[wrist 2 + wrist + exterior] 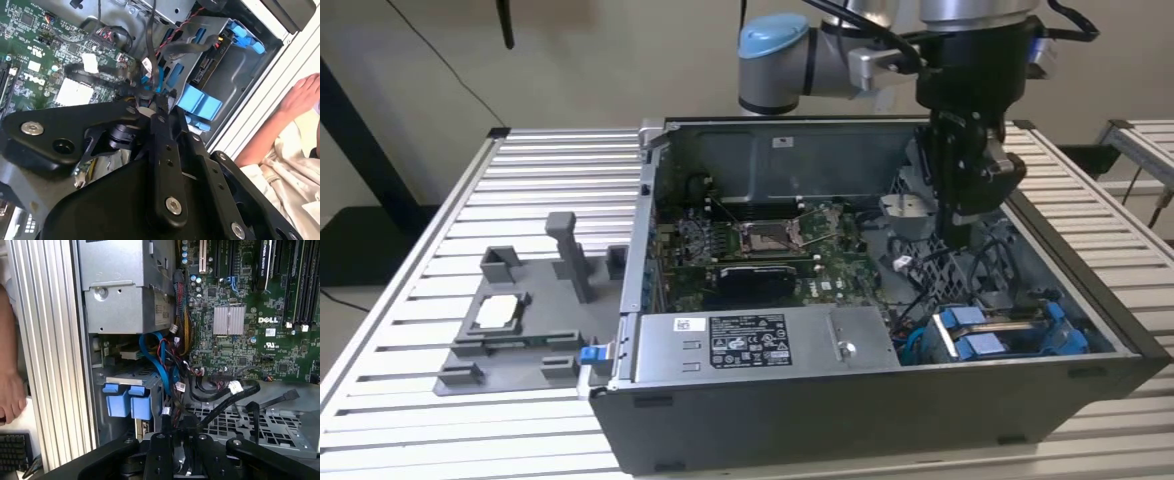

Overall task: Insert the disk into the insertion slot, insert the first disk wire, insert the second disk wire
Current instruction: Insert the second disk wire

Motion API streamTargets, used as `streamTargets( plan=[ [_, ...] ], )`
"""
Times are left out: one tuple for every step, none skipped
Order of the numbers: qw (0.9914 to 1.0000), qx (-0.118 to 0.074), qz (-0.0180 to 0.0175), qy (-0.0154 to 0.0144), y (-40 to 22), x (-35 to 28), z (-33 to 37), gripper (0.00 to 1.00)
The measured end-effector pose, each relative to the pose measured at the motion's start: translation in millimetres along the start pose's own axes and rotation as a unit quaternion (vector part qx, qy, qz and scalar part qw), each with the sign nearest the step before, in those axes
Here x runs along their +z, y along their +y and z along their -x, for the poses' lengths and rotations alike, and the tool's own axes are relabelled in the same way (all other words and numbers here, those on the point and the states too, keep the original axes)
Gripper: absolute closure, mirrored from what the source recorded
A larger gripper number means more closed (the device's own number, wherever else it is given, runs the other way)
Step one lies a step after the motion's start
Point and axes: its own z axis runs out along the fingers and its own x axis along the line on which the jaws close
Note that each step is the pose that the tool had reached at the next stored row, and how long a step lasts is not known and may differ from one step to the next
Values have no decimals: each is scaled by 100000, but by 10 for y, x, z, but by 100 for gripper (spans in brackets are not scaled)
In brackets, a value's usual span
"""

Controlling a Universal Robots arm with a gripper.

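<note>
Open computer case (881, 410) was noted on the slatted bench (547, 170). The power-supply box (761, 345) was taken as landmark.

- The disk (987, 335), in its blue carrier, was found seated in the insertion slot (125, 376), just beside the power-supply box on the exterior view's right. The first step was judged done.
- The claw (157, 102) was seen lowered into the case, further in than the power-supply box and near the disk's inner end. It was buried among a bundle of wires.
- Its jaws were drawn close together. A dark disk wire (151, 40) was judged to be pinched between them, though the exact contact was hidden by the tangle.
- The motherboard (250, 315) lay beyond the power-supply box, on the side away from the disk.
- A person's hand (300, 95) was recorded outside the case wall, well apart from the power-supply box.

Step in hand was judged to be insertion of the first disk wire. No plug could be made out as seated in the disk.

Seating the plug was judged to call for these things:
- The plug squared to the disk's port.
- A short straight push.
- The neighbouring wires kept clear of the jaws, as the space beside the power-supply box was crowded.
</note>
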Motion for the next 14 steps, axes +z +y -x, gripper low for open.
streamTargets(
  plan=[
    [100000, -45, -9, 308, 1, -2, 10, 76],
    [99998, -99, -20, 664, 1, -4, 23, 76],
    [99995, -141, -26, 980, 2, -7, 39, 76],
    [99992, -176, -32, 1228, 3, -9, 55, 76],
    [99989, -207, -39, 1452, 4, -9, 66, 76],
    [99986, -236, -46, 1659, 6, -8, 71, 76],
    [99982, -277, -54, 1897, 6, -7, 74, 76],
    [99976, -319, -64, 2149, 7, -4, 76, 76],
    [99970, -358, -69, 2437, 9, -1, 76, 76],
    [99962, -400, -78, 2729, 10, 1, 77, 76],
    [99955, -438, -83, 2971, 10, 3, 78, 78],
    [99950, -458, -82, 3112, 11, 4, 78, 78],
    [99949, -463, -81, 3150, 12, 5, 79, 78],
    [99949, -466, -86, 3161, 12, 5, 79, 84]
  ],
)
